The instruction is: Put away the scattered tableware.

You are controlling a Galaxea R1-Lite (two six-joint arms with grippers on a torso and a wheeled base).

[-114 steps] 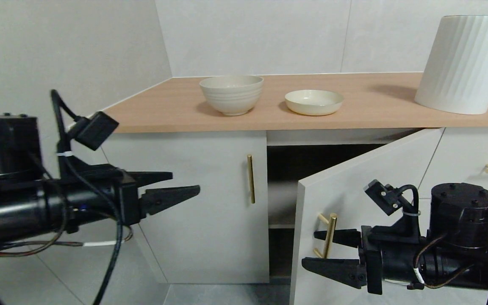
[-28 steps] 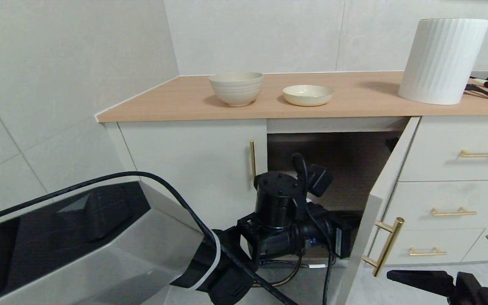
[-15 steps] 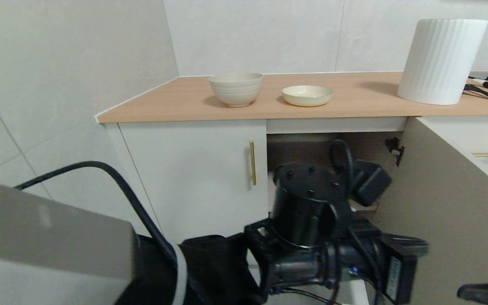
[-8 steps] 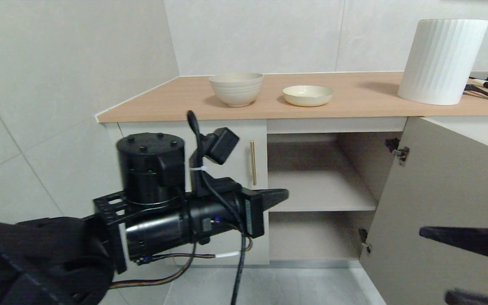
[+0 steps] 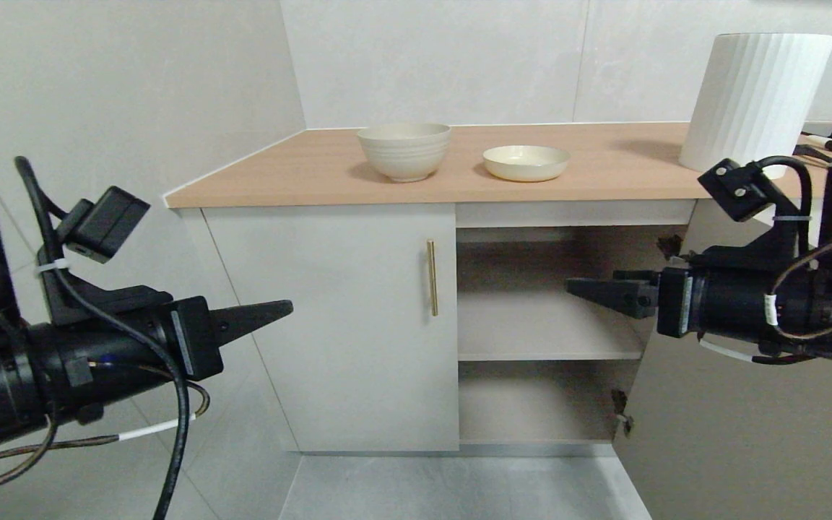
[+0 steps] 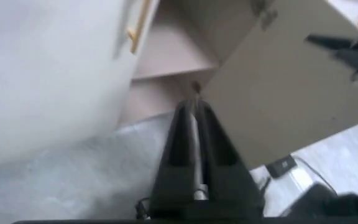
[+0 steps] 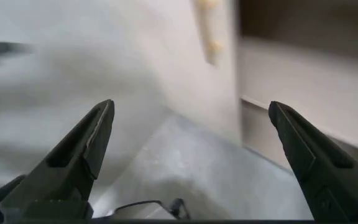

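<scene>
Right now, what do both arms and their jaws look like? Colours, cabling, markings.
Both are matte black. Left arm: cylindrical body, boxy left camera on a bracket, a thick black cable held by a white zip tie, thin brown wires with a white sleeve. Right arm: same build, right camera, white zip tie, white bands on its wiring. The jaws are black tapered wedges ending in points.

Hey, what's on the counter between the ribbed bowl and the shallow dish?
Nothing. In the head view, only bare countertop separates the bowl from the dish.
</scene>
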